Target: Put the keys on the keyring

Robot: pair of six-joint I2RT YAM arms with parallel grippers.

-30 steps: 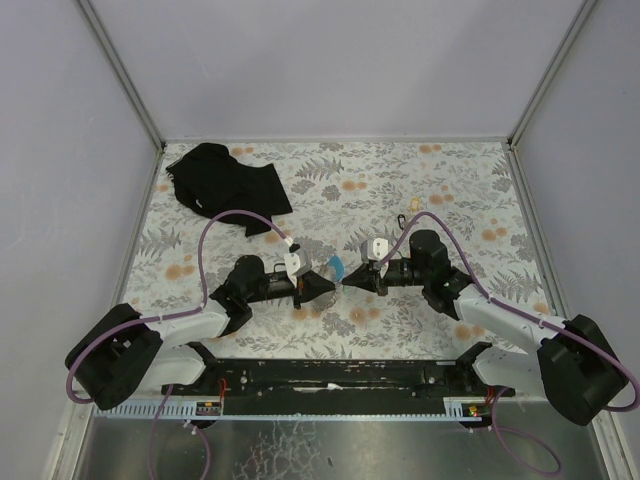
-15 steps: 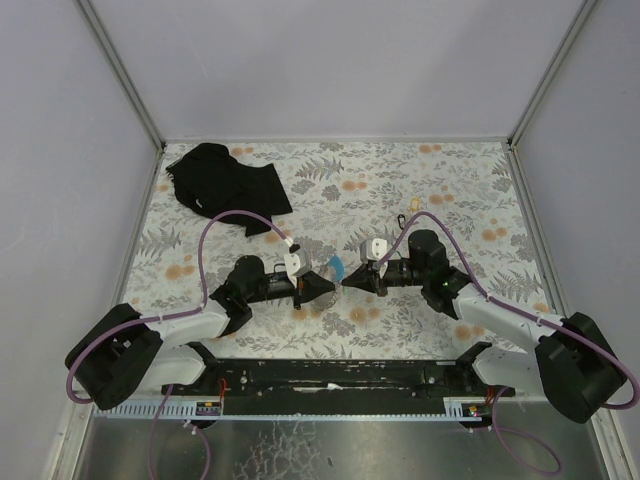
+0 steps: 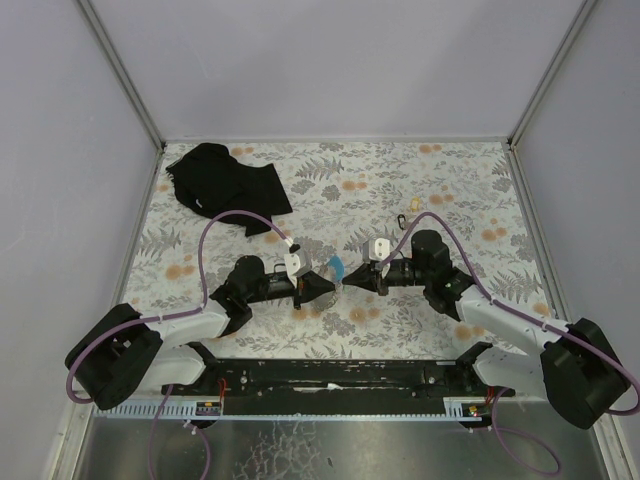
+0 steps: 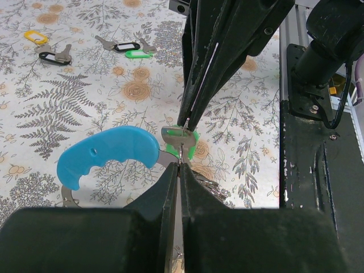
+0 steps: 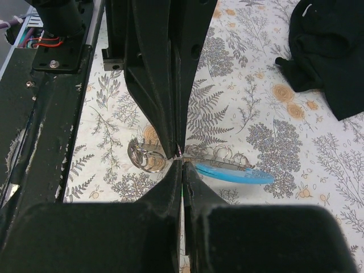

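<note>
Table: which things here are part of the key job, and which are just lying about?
Job: blue curved plastic keyring; green-tagged metal key; loose tagged keys farther off.
Lying about: crumpled black cloth.

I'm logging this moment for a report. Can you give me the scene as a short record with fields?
keyring: blue band, jutting sideways from the pincer tips
left pincer: shut on the keyring's metal part
right pincer: shut on green-tagged key, tip to tip with left
spare keys: loose on table, away from both arms
black cloth: far left corner
</note>
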